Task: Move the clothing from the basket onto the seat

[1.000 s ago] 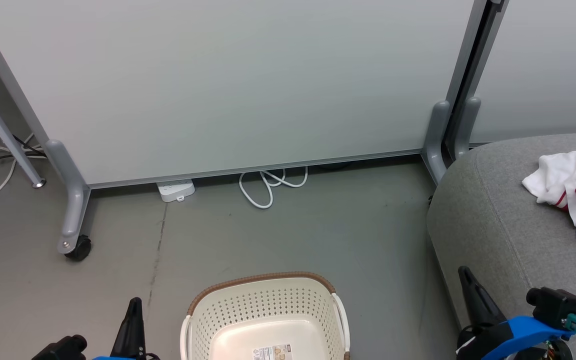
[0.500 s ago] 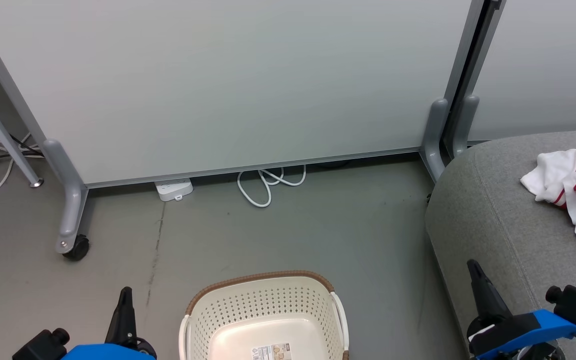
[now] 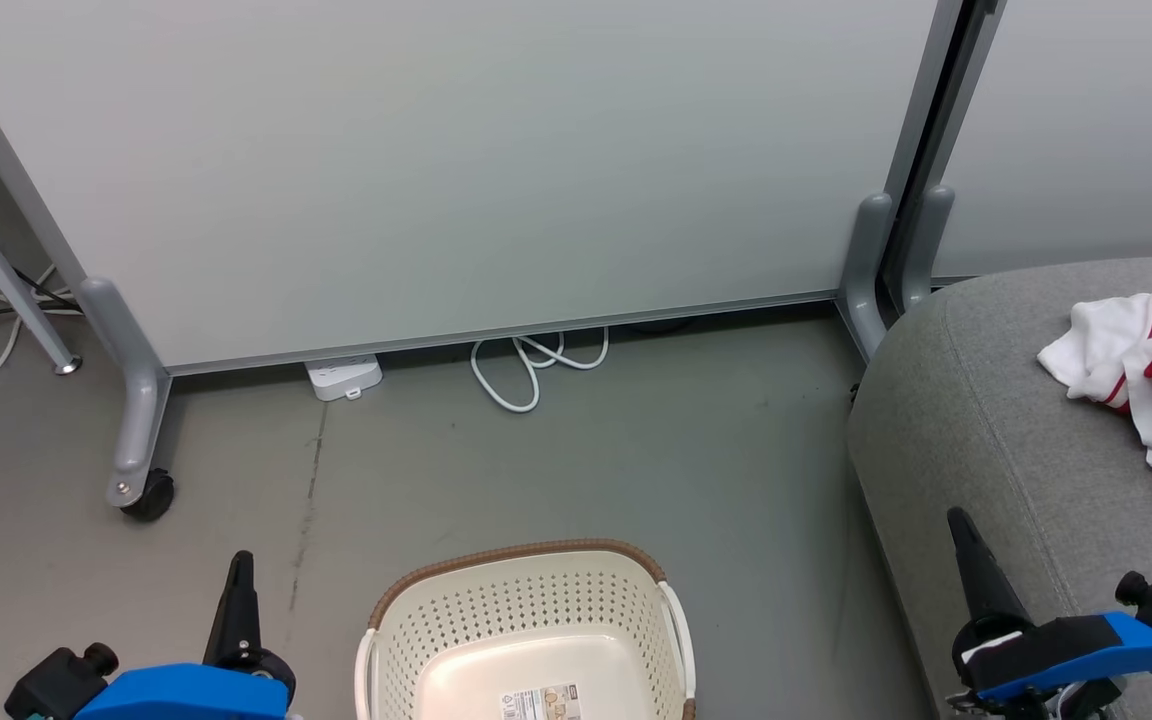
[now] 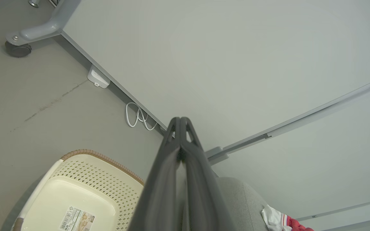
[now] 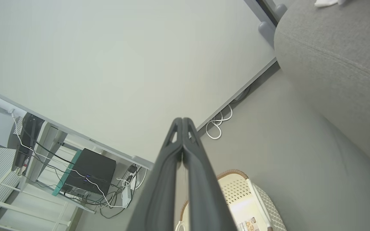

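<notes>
Head view shows red-and-white clothing point(image 3: 1141, 370) on the grey seat point(image 3: 996, 430), apart from the basket point(image 3: 526, 592). Left gripper point(image 4: 180, 120) and right gripper point(image 5: 182, 120) are pinched closed, empty.

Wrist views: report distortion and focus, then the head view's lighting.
Left wrist view: wide-angle stretch; the shut left gripper looms soft-edged. Right wrist view: same for the right gripper; the seat weave is sharp. Head view: even diffuse light, faint shadow beside the seat, no glare.

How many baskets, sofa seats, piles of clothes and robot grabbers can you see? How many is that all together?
Baskets: 1, the basket
Sofa seats: 1, the seat
Piles of clothes: 1, the clothing
Grabbers: 2, the left gripper and the right gripper
Total: 5
</notes>
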Controlling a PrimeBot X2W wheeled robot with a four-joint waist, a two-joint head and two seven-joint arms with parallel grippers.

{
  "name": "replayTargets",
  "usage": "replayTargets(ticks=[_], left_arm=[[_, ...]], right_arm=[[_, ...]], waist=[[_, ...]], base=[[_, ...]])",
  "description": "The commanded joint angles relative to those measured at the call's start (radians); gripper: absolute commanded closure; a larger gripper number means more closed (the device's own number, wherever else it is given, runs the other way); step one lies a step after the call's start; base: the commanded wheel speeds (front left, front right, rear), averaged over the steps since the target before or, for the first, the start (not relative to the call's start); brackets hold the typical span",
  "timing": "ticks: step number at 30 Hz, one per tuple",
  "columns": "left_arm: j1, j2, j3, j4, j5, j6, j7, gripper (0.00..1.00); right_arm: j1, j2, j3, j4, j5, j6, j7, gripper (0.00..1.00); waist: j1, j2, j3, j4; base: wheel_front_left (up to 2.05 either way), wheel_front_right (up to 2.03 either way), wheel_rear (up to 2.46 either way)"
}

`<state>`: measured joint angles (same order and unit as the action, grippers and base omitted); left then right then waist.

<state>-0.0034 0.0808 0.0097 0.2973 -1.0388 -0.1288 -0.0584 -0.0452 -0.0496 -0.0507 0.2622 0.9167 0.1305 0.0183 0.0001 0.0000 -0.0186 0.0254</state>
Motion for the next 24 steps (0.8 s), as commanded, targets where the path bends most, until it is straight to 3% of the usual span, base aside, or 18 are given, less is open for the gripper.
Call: replayTargets(ticks=[1, 24], left_arm=[[-0.028, 0.000, 0.007, -0.014, -0.022, -0.001, 0.007, 1.00], [-0.061, -0.011, 0.045, -0.030, -0.232, -0.002, 0.071, 1.00]], right_arm=[[-0.032, -0.001, -0.005, -0.015, 0.026, 0.000, 0.006, 1.00], [-0.046, -0.001, -0.028, -0.017, 0.283, 0.000, 0.041, 1.00]], waist=[[-0.0001, 0.0000, 0.000, 0.000], [-0.0001, 0.0000, 0.007, -0.008]], base=[[0.00, 0.00, 0.00], [0.00, 0.00, 0.00]])
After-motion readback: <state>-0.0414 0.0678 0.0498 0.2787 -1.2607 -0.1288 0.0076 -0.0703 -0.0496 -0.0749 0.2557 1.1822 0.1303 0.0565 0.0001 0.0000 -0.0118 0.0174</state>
